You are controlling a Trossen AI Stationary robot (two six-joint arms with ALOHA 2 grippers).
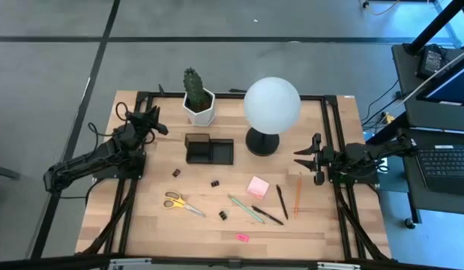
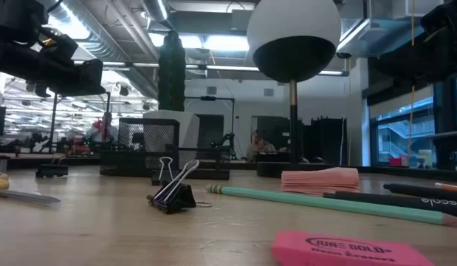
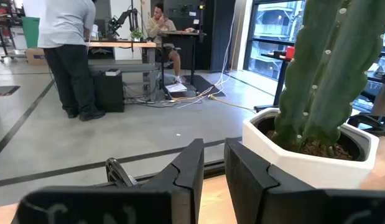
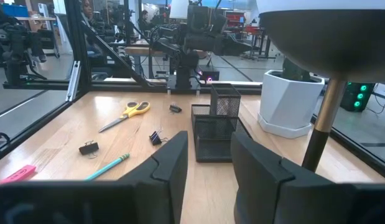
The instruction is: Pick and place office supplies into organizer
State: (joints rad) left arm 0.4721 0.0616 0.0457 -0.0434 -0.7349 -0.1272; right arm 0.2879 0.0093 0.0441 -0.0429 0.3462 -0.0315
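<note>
High view shows my left gripper (image 1: 158,120) near the far left corner of the table (image 1: 142,225), beside the cactus (image 1: 193,87) in its white pot (image 1: 199,111), and my right gripper (image 1: 307,160) at the right edge, near the lamp (image 1: 271,105). Both hold nothing; the fingers of each stand a little apart, released. The black organizer (image 1: 209,149) sits in the middle, in front of the pot, and I cannot make out anything inside it. The supplies lie loose on the wood nearer the front: yellow scissors (image 1: 180,202), three small binder clips (image 1: 214,182), a green pencil (image 1: 246,209), two black pens (image 1: 267,215), an orange pencil (image 1: 297,193), a pink sticky-note pad (image 1: 257,186) and a small pink eraser (image 1: 242,238). In the low view the eraser is cut off by the frame, and the scissors are only partly seen. My left wrist view sees only part of the cactus.
</note>
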